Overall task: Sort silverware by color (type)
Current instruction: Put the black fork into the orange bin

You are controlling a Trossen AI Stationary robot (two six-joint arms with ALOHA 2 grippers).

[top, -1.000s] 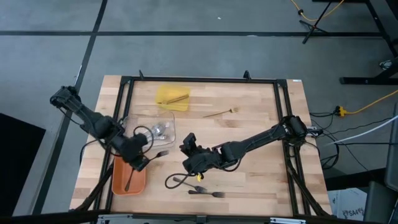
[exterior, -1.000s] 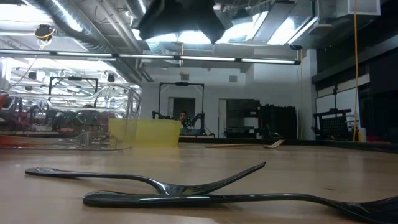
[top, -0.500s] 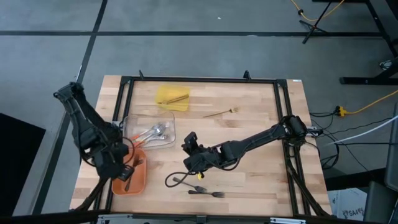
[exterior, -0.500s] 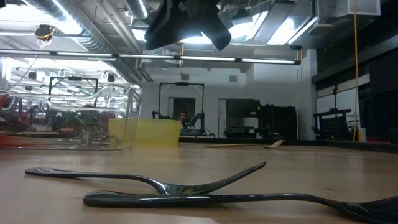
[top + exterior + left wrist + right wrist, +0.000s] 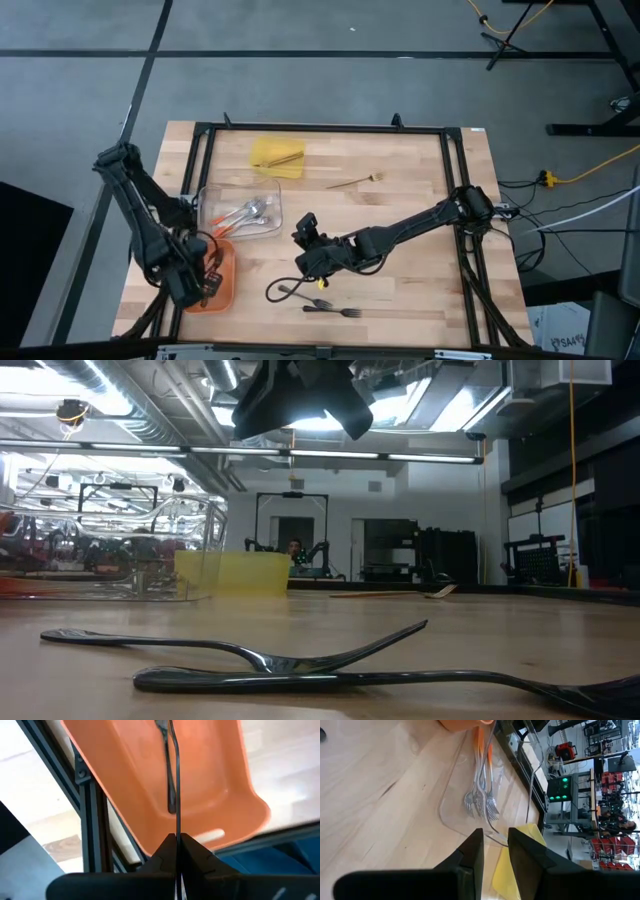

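My left gripper (image 5: 200, 283) hangs over the orange tray (image 5: 224, 296) at the table's near left and is shut on a dark fork (image 5: 175, 775). A second dark fork (image 5: 171, 802) lies in that tray. My right gripper (image 5: 303, 236) hovers open above mid-table, just past two dark forks (image 5: 288, 290) (image 5: 333, 311) that lie flat on the wood. Silver utensils with orange tips (image 5: 245, 212) lie in the clear tray (image 5: 268, 190). A gold utensil (image 5: 355, 181) rests on the table farther back, and others lie in the yellow tray (image 5: 277, 155). My left gripper pinches the dark fork by its thin handle (image 5: 177, 827) between the two shut fingers. The fork runs straight out ahead of the fingers, along them, lifted clear above the orange tray's floor (image 5: 125, 780).
The black frame rails (image 5: 195, 160) border the table, and one runs right beside the orange tray (image 5: 95, 830). Bare wood lies between the gold utensil and the right arm (image 5: 420, 222). In the low view the two forks (image 5: 240, 650) (image 5: 380, 680) lie close together in front.
My left gripper has carried the dark fork from beside the clear tray toward the table's near left edge, ending over the orange tray, and has stayed shut on it. The forks on the table have not moved.
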